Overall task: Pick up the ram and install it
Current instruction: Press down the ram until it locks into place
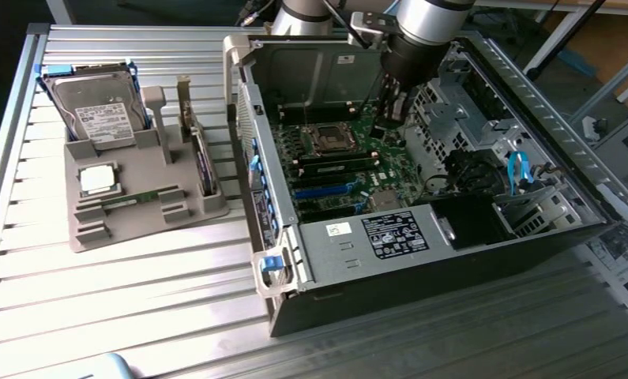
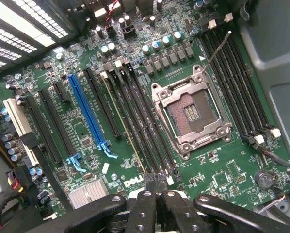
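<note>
The ram (image 2: 124, 128) stands on edge in one of the black memory slots beside the empty CPU socket (image 2: 191, 114), and I see it as a thin tan line along the slot. My gripper (image 2: 154, 183) is shut with nothing between its pads. Its tips sit right over the near end of that slot, and I cannot tell whether they touch the ram. In the exterior view the gripper (image 1: 396, 110) reaches down into the open computer case (image 1: 398, 237), above the green motherboard (image 1: 340, 150).
A long blue slot (image 2: 89, 114) and more black slots lie beside the ram. On the exterior view's left, a grey tray (image 1: 134, 229) holds a hard drive (image 1: 98, 110), a square silver chip (image 1: 98, 179) and an upright card (image 1: 194, 150). Case walls and cables surround the board.
</note>
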`<state>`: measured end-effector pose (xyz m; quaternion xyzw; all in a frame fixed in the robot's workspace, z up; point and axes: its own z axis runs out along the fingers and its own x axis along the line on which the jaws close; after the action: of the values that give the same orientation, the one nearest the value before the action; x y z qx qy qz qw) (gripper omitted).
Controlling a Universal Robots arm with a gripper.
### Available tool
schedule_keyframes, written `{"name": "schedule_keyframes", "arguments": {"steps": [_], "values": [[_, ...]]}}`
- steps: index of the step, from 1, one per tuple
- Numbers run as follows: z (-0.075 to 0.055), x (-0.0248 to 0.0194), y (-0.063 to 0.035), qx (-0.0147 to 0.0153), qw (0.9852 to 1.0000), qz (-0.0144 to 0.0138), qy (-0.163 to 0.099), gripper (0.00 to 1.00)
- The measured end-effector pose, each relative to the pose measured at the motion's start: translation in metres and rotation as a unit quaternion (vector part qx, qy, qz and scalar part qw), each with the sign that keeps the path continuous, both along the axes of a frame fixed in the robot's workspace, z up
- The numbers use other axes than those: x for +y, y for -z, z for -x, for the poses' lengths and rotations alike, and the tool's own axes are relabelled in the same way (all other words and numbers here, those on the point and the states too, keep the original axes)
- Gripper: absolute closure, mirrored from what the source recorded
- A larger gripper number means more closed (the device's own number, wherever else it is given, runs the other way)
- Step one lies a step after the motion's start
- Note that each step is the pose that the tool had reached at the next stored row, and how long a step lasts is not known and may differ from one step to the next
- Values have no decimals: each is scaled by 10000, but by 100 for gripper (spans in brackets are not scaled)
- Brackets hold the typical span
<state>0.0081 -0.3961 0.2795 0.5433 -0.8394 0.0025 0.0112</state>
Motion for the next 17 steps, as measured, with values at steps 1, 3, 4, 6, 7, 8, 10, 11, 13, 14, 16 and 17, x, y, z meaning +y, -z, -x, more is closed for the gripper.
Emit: {"name": "schedule_keyframes", "arguments": {"steps": [1, 3, 4, 6, 7, 8, 10, 11, 13, 14, 16, 17], "values": [[0, 0, 1, 0, 10000, 0, 12, 89], [0, 0, 2, 0, 10000, 0, 43, 89], [0, 0, 3, 0, 10000, 0, 57, 89], [0, 0, 4, 0, 10000, 0, 80, 89], [0, 0, 5, 0, 10000, 0, 92, 89], [0, 0, 5, 0, 9999, 0, 103, 89], [0, 0, 6, 0, 9999, 0, 128, 89], [0, 0, 7, 0, 9999, 0, 140, 89], [0, 0, 8, 0, 9999, 0, 164, 89], [0, 0, 9, 0, 9998, 0, 174, 89], [0, 0, 10, 0, 9998, -1, 200, 89], [0, 0, 11, 0, 9998, 0, 216, 89]]}}
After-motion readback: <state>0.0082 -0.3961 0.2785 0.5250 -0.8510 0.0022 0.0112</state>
